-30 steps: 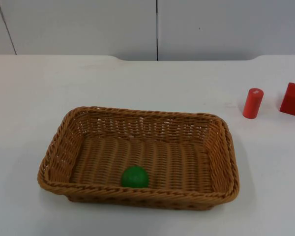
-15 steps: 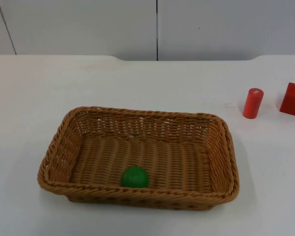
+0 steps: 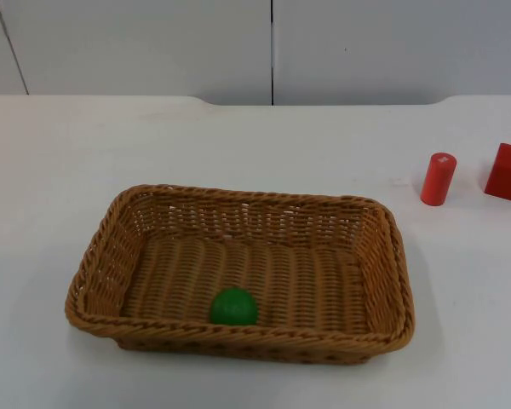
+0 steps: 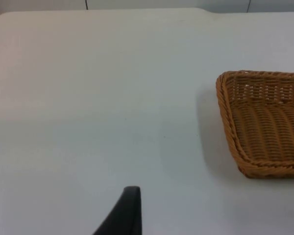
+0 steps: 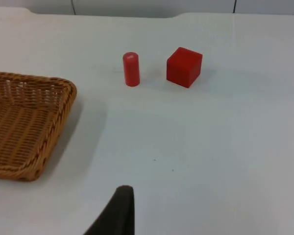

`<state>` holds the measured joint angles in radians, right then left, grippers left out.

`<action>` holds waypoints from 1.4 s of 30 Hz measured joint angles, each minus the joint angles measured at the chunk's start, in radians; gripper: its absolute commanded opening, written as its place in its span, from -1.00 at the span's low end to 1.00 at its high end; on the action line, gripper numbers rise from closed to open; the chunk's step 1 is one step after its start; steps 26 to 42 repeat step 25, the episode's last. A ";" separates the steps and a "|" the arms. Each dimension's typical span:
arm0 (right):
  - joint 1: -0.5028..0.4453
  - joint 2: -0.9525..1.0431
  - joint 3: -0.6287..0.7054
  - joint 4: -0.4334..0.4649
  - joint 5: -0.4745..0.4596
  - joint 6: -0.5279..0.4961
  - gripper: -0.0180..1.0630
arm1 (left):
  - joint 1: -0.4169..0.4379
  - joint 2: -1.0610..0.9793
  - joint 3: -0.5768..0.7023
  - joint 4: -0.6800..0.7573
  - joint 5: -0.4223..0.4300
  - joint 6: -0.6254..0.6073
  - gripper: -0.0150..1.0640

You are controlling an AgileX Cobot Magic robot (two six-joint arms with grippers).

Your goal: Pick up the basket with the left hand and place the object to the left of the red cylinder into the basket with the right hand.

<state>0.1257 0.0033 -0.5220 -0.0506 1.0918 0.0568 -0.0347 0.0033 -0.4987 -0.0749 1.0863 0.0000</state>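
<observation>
The brown woven wicker basket (image 3: 238,271) of rectangular shape stands on the white table top (image 3: 255,145). A green ball (image 3: 233,306) lies inside the basket, near the front wall and a little left of the middle. The small red cylinder (image 3: 438,178) stands upright on the table, well apart from the basket on its far right side. A red cube (image 3: 508,172) stands just beside the cylinder, on its right.

The left gripper (image 4: 123,214) is above bare table to the left of the basket and holds nothing. The right gripper (image 5: 118,211) is above bare table to the right of the basket and also holds nothing. How far the fingers of either gripper are open cannot be told.
</observation>
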 measured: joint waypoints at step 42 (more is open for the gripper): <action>-0.007 0.000 0.000 0.000 -0.002 0.000 0.98 | 0.103 0.000 0.000 0.002 0.000 0.000 0.98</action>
